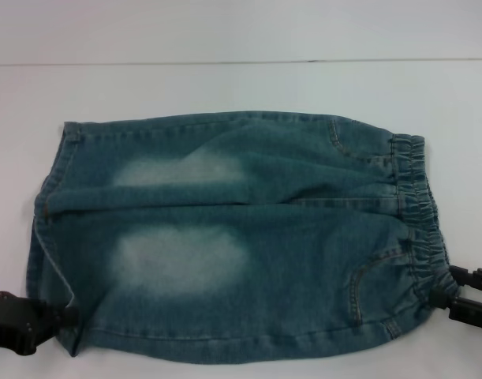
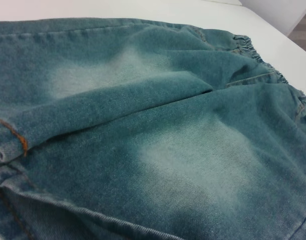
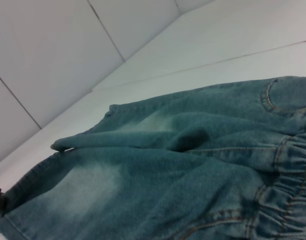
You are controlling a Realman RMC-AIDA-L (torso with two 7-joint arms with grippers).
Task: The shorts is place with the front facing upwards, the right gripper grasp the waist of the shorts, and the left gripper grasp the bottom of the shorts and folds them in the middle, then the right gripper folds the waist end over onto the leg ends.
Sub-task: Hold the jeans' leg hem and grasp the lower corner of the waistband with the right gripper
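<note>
The blue-green denim shorts with pale faded patches [image 1: 233, 237] lie spread flat, front up, on the white table [image 1: 241, 87], taking up most of the middle of it. The ruffled elastic waist end [image 1: 418, 213] points toward the robot's right and the flat stitched leg ends [image 1: 55, 213] toward its left. The right gripper [image 1: 453, 296], black, sits at the near corner of the waistband, touching the gathered cloth; whether its fingers have closed on the fabric cannot be told. The left gripper [image 1: 55, 320], also black, sits at the near corner of the bottom of the shorts [image 1: 67, 332], against the hem, and its fingers are closed on the cloth. In the left wrist view a fold of denim runs along the seam between the two legs, with orange stitching at the hem.
</note>
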